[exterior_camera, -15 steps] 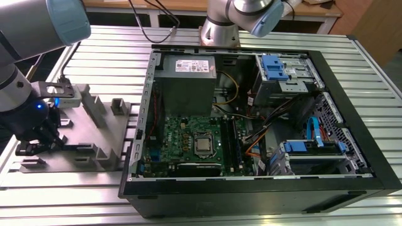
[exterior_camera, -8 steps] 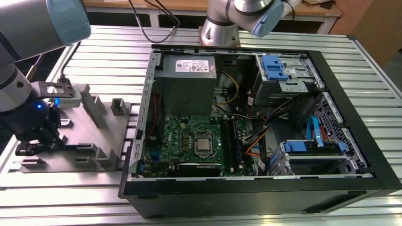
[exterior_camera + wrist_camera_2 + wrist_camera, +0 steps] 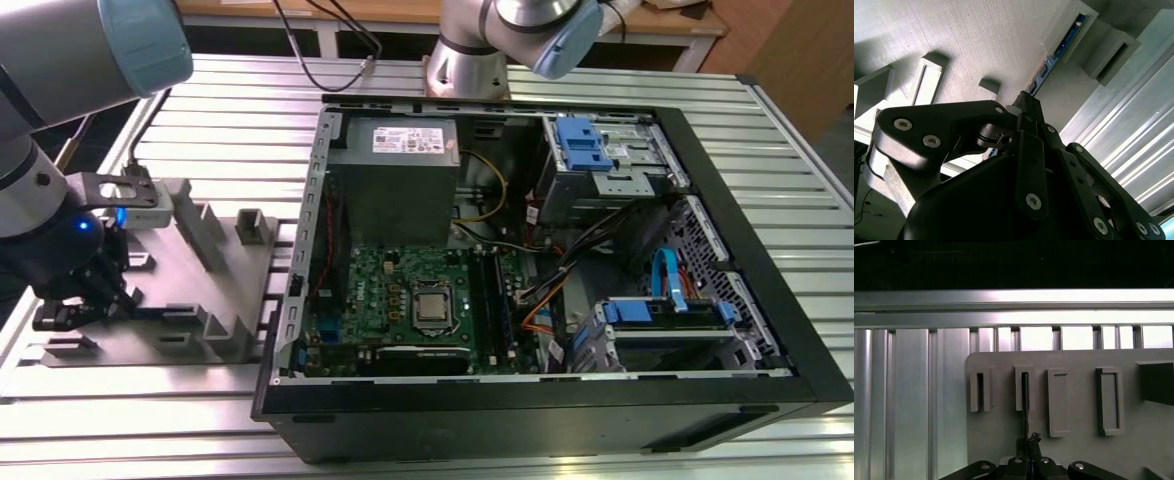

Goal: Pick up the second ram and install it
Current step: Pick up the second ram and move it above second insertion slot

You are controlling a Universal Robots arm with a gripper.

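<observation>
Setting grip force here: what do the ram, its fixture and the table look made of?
Ram: thin circuit board, probably fibreglass; dark edge with blue glints. Fixture: matte grey plastic, likely 3D-printed; fine layer lines in the second wrist view. Table: aluminium slats, apparently; bright, brushed silvery sheen.

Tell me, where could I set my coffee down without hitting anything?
Free: the slatted table between the grey fixture plate and its near edge, and the strip beyond the plate. Crowded: the plate's upright slabs, where the gripper grips the second ram, and the packed computer case.
</observation>
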